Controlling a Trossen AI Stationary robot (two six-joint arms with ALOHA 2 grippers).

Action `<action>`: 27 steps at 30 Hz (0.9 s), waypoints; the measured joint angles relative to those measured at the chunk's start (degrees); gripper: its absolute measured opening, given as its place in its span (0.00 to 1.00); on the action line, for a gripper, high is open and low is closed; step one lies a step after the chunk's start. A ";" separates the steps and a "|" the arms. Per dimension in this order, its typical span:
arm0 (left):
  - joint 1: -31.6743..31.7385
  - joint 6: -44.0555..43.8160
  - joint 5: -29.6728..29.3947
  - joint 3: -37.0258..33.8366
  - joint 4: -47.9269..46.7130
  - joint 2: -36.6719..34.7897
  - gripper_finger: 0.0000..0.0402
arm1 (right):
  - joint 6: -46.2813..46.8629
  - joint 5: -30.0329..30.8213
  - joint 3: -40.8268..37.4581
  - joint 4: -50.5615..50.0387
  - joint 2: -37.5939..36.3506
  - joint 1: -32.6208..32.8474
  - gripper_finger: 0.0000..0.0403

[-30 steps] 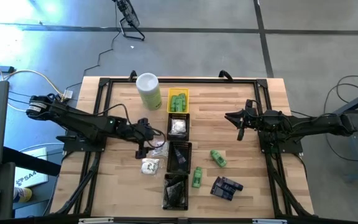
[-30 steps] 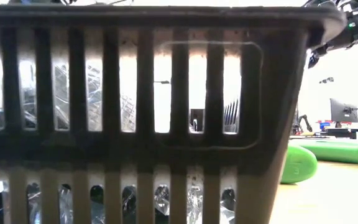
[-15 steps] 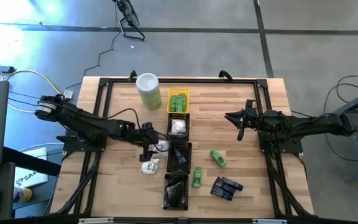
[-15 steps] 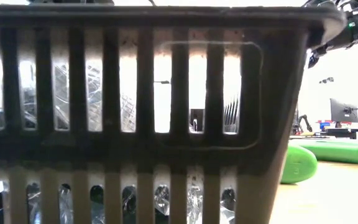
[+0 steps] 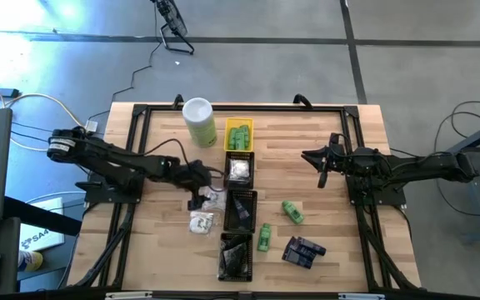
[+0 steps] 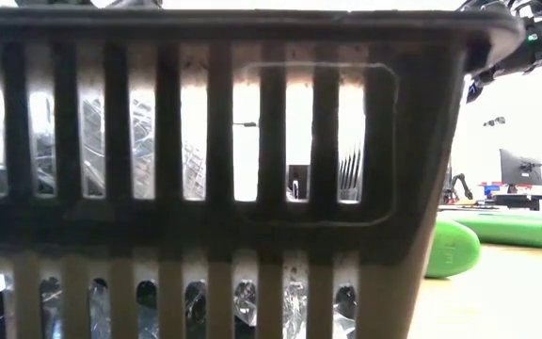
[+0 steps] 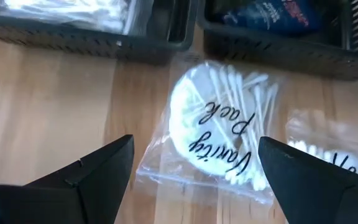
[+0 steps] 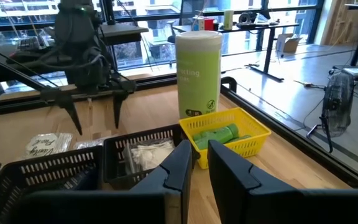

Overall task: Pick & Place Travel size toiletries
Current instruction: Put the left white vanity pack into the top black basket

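A clear-wrapped pack of white cotton swabs (image 7: 219, 130) lies flat on the wooden table beside the row of black trays. My left gripper (image 7: 194, 186) hangs open just above it, one finger on either side, touching nothing (image 5: 202, 193). A second clear-wrapped pack (image 5: 201, 222) lies nearer the front edge. Two green bottles (image 5: 292, 211) (image 5: 263, 237) and dark blue packets (image 5: 303, 251) lie right of the trays. My right gripper (image 5: 322, 167) waits shut above the table's right half.
Three black slotted trays (image 5: 240, 208) stand in a line down the table's middle, with a yellow tray (image 5: 238, 135) of green bottles behind them. A tall pale-green canister (image 5: 199, 122) stands at the far left. A black tray's wall (image 6: 215, 188) fills the low view.
My left gripper has come down and shifted a little toward the trays, ending over the clear-wrapped swab pack. Its fingers have stayed open. The pack has not moved.
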 joint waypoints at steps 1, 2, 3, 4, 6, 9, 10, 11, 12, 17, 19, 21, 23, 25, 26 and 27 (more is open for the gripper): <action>0.93 0.17 1.32 -0.88 0.90 -0.06 0.84 | -0.07 0.42 0.00 0.00 0.02 0.00 0.11; 1.91 0.45 2.65 -1.59 1.41 -0.12 0.84 | -0.17 1.14 0.00 0.00 0.02 0.00 0.11; 2.87 0.86 3.87 -2.18 2.20 -0.20 0.84 | -0.21 2.00 0.00 0.04 0.01 0.00 0.11; 3.74 1.36 5.04 -2.68 3.25 -0.32 0.84 | -0.21 2.95 0.00 0.04 0.00 0.00 0.11; 5.55 2.56 7.14 -3.48 4.70 -0.44 0.84 | -0.21 5.26 0.00 0.07 0.01 0.00 0.11; 7.99 4.59 10.04 -4.61 5.91 -0.44 0.84 | -0.24 7.67 0.00 0.11 0.00 -0.02 0.11; 8.68 4.96 10.85 -4.83 6.39 -0.44 0.84 | -0.24 8.08 0.00 0.13 0.00 -0.02 0.11; 9.32 5.16 11.38 -5.03 6.54 -0.44 0.84 | -0.24 8.52 0.00 0.15 0.00 -0.02 0.11; 9.96 5.23 12.12 -5.34 6.60 -0.44 0.84 | -0.24 8.74 0.00 0.19 0.00 -0.02 0.11; 11.32 5.34 14.11 -6.58 6.99 -0.44 0.84 | -0.24 8.82 0.00 0.31 0.01 -0.02 0.11; 11.12 5.34 14.25 -7.45 8.49 -0.44 0.84 | -0.24 8.82 0.00 0.49 0.00 -0.02 0.11; 11.12 5.29 14.42 -8.45 10.98 -0.44 0.84 | -0.24 8.82 0.00 0.50 0.00 -0.02 0.11; 11.12 4.86 14.76 -9.54 12.90 -0.44 0.84 | -0.24 8.78 0.00 0.50 0.00 0.00 0.11; 11.12 4.57 14.82 -10.25 13.81 -0.44 0.84 | -0.24 8.75 0.00 0.49 0.00 0.00 0.11; 11.12 4.48 14.82 -10.38 13.98 -0.44 0.84 | -0.24 8.73 0.00 0.50 0.00 0.00 0.11; 11.12 4.46 14.82 -10.47 14.08 -0.44 0.84 | -0.24 8.73 0.00 0.50 0.01 0.00 0.11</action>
